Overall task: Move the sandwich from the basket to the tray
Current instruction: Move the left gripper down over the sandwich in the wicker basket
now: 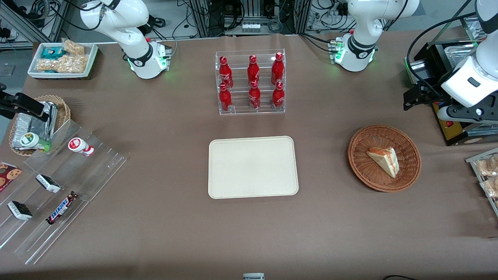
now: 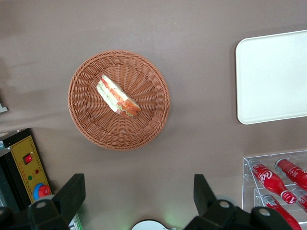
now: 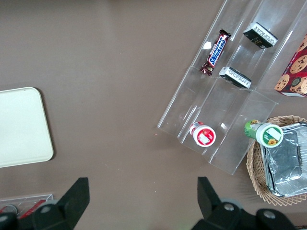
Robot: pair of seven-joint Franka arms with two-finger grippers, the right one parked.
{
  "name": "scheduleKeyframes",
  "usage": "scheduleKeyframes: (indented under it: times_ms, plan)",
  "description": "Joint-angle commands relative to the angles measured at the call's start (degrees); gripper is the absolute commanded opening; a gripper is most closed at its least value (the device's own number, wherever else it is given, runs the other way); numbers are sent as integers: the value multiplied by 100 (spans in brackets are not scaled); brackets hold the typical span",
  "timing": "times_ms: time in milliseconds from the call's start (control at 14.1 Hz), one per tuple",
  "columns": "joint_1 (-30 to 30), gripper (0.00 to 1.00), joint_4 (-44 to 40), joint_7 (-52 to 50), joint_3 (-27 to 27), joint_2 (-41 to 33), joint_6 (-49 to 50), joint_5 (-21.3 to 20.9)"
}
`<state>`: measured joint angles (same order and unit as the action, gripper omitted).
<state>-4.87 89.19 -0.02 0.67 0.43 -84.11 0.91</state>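
Sandwich [image 1: 384,160]: one triangular wedge, pale bread with orange-red and green filling; lies on its side in the basket [image 1: 362,168], near the middle, touching nothing but the weave; also seen from the left wrist view [image 2: 117,96], filling edge uppermost.
Basket: round, reddish-brown wicker; stands on the brown table toward the working arm's end, well apart from the tray [image 1: 253,167].
Tray: cream-beige, rectangular, low rim; sits near the table's centre, nearer the front camera than the clear bottle rack [image 1: 251,82]; nothing on it.
Gripper [image 2: 139,201]: left arm's; held high over the table beside the basket, fingers [image 2: 72,194] spread wide, holding nothing.
Step in hand, as judged: approach; the sandwich is not yet grasped.
Next move, as judged: bring the gripper over the wedge, turn it so the fingers straddle the two bread faces, descend into the basket, close gently; soft bread likely crushes under firm pressure.
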Motion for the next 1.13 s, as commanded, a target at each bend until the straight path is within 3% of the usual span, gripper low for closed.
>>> scheduleKeyframes:
  times_ms: [0,496,709,780,1064]
  plan:
    - [21,100,160,11,-32,54,62,15]
    - [346,100,406,46,-67,888,-516,-126]
    - [539,100,1212,-58,-67,889,-1490,-135]
    - [601,100,1555,-337,-76,880,-1973,-126]
    - [619,100,2312,-3119,-67,1178,-3364,-283]
